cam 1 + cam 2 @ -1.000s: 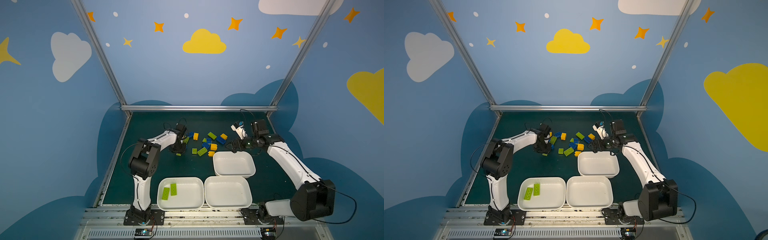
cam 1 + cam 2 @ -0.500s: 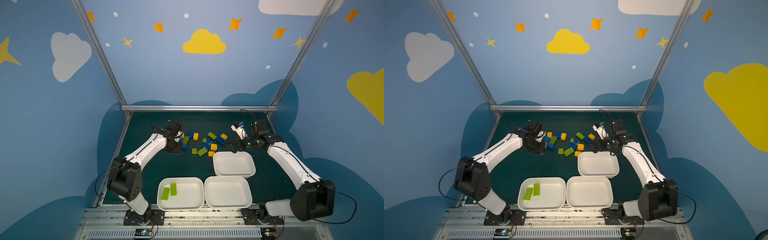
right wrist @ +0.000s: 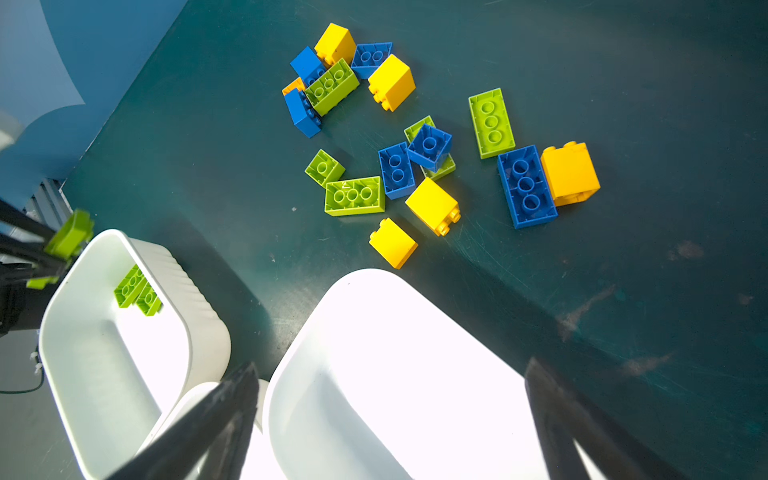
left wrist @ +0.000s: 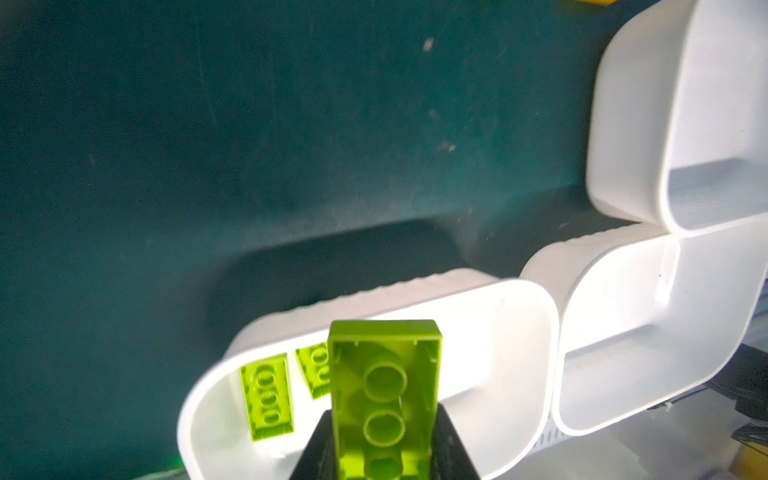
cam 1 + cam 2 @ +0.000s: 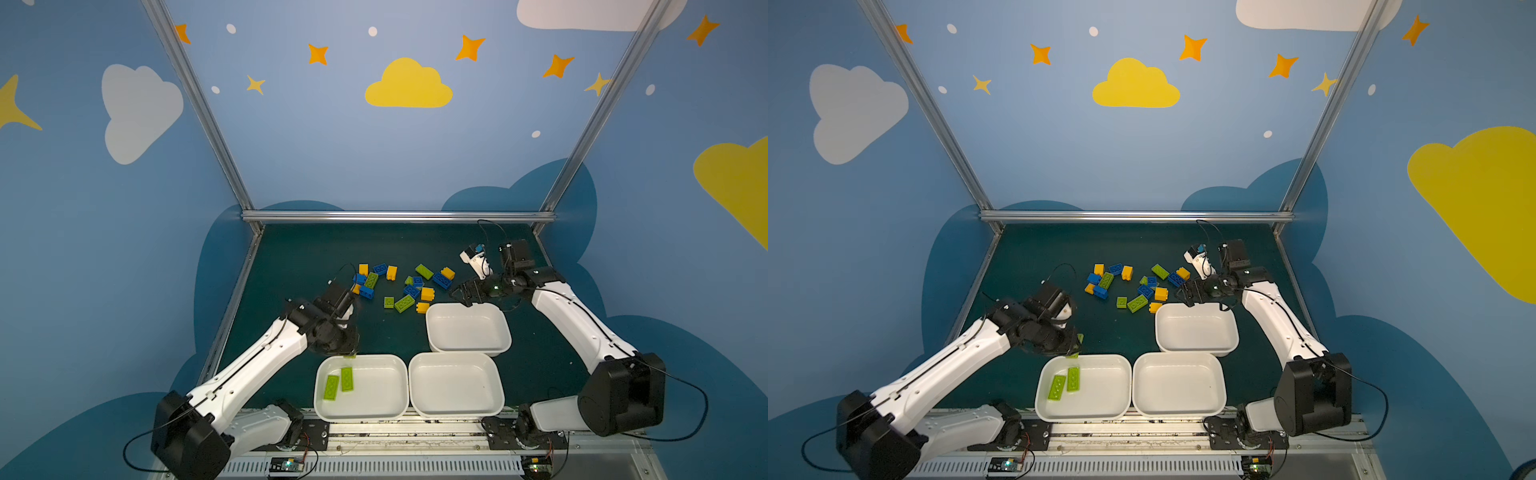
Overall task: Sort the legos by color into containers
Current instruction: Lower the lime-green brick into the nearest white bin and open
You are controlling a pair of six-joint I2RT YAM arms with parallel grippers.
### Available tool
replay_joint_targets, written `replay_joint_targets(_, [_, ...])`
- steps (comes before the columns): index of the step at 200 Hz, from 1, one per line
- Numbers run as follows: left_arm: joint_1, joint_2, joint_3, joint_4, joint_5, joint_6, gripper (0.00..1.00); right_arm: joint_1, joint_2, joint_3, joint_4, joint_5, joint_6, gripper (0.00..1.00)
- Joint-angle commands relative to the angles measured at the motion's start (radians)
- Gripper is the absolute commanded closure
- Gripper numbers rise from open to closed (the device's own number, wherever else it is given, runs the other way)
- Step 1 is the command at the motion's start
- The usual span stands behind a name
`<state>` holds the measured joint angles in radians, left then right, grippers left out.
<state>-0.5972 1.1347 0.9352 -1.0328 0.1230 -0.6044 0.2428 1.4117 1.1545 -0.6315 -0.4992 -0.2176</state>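
Holding: your left gripper (image 4: 384,432) is clenched on a green lego (image 4: 384,357), long axis pointing at the tray (image 4: 415,291) with greens (image 4: 268,399).
Tray: rim just under the tip.
Spare: your right gripper (image 3: 386,415) released, farther off.

White-shelled left arm (image 5: 257,357) and right arm (image 5: 573,316) with chunky black joints (image 5: 619,395).

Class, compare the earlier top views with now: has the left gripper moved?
Yes. The left gripper, shut on a green lego, has swung from the loose legos to the near-left container.
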Motion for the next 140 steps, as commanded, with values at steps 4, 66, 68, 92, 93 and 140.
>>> replay_joint_targets(4, [-0.073, -0.004, -0.049, -0.037, 0.013, -0.169, 0.76, -0.002, 0.003, -0.004, 0.003, -0.021, -0.010, 0.01])
replay_joint_targets(66, [-0.171, 0.083, -0.114, -0.071, -0.037, -0.157, 0.76, -0.003, -0.008, -0.013, -0.008, -0.013, -0.020, 0.01])
replay_joint_targets(68, [-0.174, 0.081, -0.117, -0.072, -0.038, -0.156, 0.76, -0.003, -0.008, -0.013, -0.009, -0.013, -0.021, 0.01])
replay_joint_targets(92, [-0.199, 0.067, -0.174, -0.072, -0.024, -0.196, 0.71, -0.004, -0.002, -0.015, -0.012, -0.018, -0.022, 0.01])
replay_joint_targets(93, [-0.199, 0.068, -0.176, -0.072, -0.024, -0.196, 0.71, -0.005, -0.002, -0.015, -0.011, -0.017, -0.022, 0.01])
replay_joint_targets(140, [-0.195, 0.081, -0.097, -0.166, -0.106, -0.194, 0.50, -0.003, 0.007, -0.010, -0.019, -0.022, -0.028, 0.01])
